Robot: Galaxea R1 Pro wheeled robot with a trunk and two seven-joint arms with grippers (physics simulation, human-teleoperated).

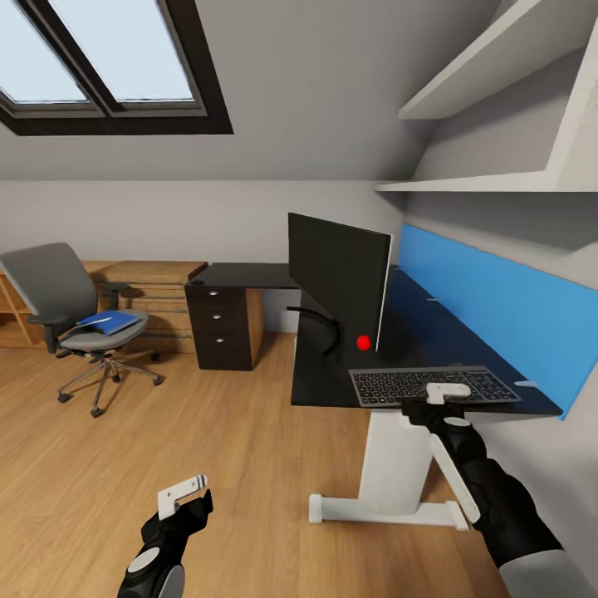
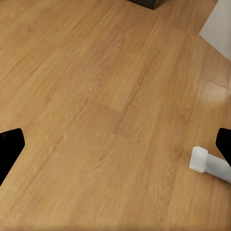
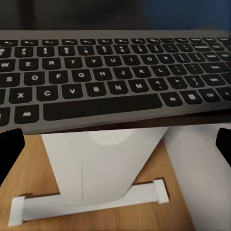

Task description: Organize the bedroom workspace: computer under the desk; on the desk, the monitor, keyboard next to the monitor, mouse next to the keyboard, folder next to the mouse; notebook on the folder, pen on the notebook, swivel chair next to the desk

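Reaching toward the near edge of a dark desk (image 1: 332, 382), the right end effector (image 1: 447, 392) sits at the lower right of the head view, its open fingers just short of the front edge of a grey keyboard (image 1: 432, 386). The keyboard lies flat on the near right corner of the desk, its front edge hanging slightly past the rim. In the right wrist view the keyboard (image 3: 110, 77) spans the upper half of the frame, with the desk's white leg (image 3: 96, 168) and its foot bar on the wooden floor (image 3: 33, 163) beneath.

Just behind the keyboard, at the centre of the head view, a black monitor (image 1: 339, 278) stands upright on the desk, seen from its front and turned at an angle. A red dot (image 1: 363, 341) shows near its lower edge. A blue panel (image 1: 498, 307) runs along the wall behind the desk.

At the left of the head view, well apart from the desk, a grey swivel chair (image 1: 50, 291) stands on the floor with a blue folder (image 1: 110, 321) lying on its seat.

The left end effector (image 1: 184, 492) hangs low at the bottom of the head view over bare floor, its fingers apart. A dark drawer unit (image 1: 223, 328) stands at the far end of the desk.
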